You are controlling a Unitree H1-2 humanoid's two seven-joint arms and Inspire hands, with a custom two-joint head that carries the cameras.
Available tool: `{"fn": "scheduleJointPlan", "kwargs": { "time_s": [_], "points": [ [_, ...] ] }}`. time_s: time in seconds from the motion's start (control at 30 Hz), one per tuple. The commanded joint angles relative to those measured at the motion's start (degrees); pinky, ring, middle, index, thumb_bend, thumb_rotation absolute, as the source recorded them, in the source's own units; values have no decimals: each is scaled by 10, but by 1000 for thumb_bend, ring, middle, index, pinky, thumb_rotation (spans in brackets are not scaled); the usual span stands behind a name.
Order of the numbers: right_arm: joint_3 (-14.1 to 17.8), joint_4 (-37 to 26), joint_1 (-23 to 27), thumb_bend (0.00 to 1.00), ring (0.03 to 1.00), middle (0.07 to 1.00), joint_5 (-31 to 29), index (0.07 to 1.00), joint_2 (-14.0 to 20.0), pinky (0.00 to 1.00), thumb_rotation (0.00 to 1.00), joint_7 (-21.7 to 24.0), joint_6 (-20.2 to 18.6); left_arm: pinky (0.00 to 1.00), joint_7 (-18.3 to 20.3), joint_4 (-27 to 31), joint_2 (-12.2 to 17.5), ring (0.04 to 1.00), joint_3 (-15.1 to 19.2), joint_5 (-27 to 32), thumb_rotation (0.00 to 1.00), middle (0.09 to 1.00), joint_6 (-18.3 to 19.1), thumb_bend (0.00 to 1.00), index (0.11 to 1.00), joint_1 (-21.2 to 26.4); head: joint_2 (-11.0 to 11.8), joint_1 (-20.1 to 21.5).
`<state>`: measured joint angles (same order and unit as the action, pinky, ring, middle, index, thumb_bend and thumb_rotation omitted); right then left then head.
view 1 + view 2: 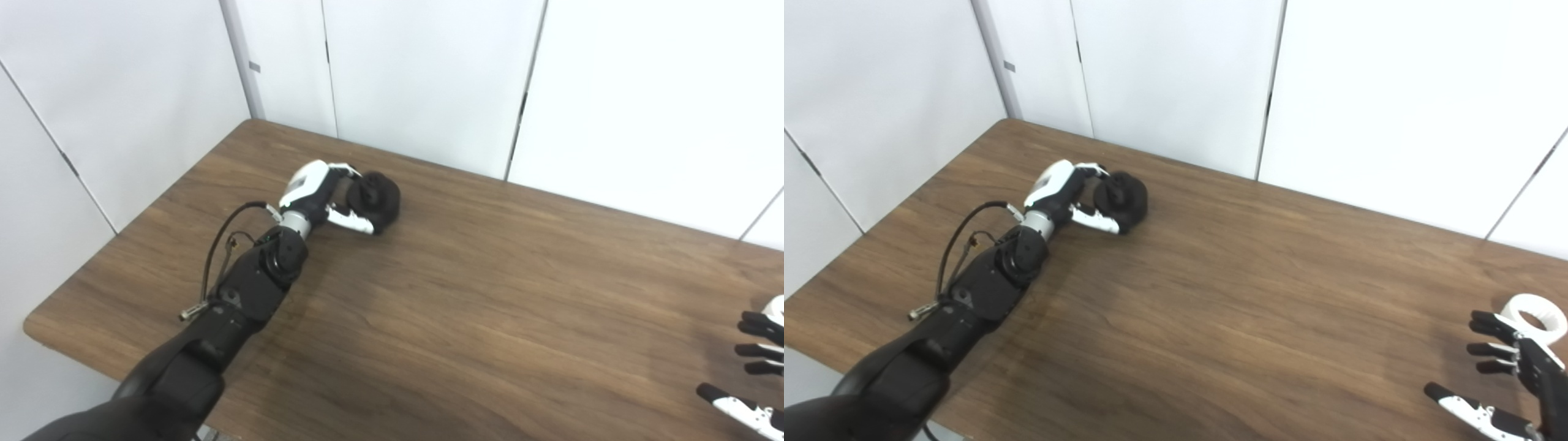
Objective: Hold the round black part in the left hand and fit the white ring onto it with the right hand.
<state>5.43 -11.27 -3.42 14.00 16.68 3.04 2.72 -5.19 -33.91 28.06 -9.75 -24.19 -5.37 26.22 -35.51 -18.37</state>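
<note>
**A:** Black is the colour of the part you must hold, and your left hand is already at it. The round black part sits far out on the wooden table, toward the back-left corner. Your fingers curl around its far side, and the thumb lies along its near side. It looks like a grip, but I cannot tell if the part is lifted or only resting on the wood.

**B:** And the other side?

**A:** Your right hand is at the bottom-right edge, with fingers spread and nothing inside them. The white ring lies flat on the table just behind those fingertips. In the left eye view only a small piece of it shows at the frame edge. You have not taken it yet.

**B:** So how much is done?

**A:** I judge that only the first step is in progress, the holding of the black part. What is left: close your right hand on the ring, bring both things together over the middle of the table, and press the ring on.

**B:** Does anything stand in the way?

**A:** Between the two hands I see only bare wood, so the path is free. White wall panels stand behind the table. One point of care: the two things are well apart, so both arms must travel inward.
</note>
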Motion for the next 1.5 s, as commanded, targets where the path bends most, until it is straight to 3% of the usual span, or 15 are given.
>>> {"fn": "scheduleJointPlan", "kwargs": {
  "time_s": [0.0,0.1,0.27,0.57,0.83,1.17,1.47],
  "points": [
    [3,-18,20,663,649,743,-5,750,9,559,12,-2,5,838,47,15,-5,958,-18,10,75,890,-19,521,492,8,1,1],
    [3,-21,22,658,646,743,-1,750,7,555,24,-1,-3,852,83,33,-13,966,-36,11,78,898,-15,520,493,2,1,1],
    [1,-20,26,651,635,740,0,748,8,544,31,0,0,834,105,52,-26,952,-62,5,78,888,-33,520,492,-8,1,9],
    [0,-26,23,655,641,742,1,748,3,552,39,-2,-4,950,167,94,-40,993,-108,16,75,919,-75,521,491,-20,-6,28],
    [-1,-33,21,658,636,741,7,750,-3,547,100,-7,-8,920,219,155,-57,1000,-156,16,78,929,-87,520,491,-40,-15,58],
    [-3,-25,21,646,633,740,20,747,-7,537,132,-16,7,816,245,192,-93,984,-215,-4,80,906,-115,519,490,-55,-22,67],
    [-7,-36,22,638,638,742,25,750,-9,538,144,-18,-5,799,254,205,-111,979,-255,-23,82,911,-133,518,491,-63,-32,86]
  ]
}}
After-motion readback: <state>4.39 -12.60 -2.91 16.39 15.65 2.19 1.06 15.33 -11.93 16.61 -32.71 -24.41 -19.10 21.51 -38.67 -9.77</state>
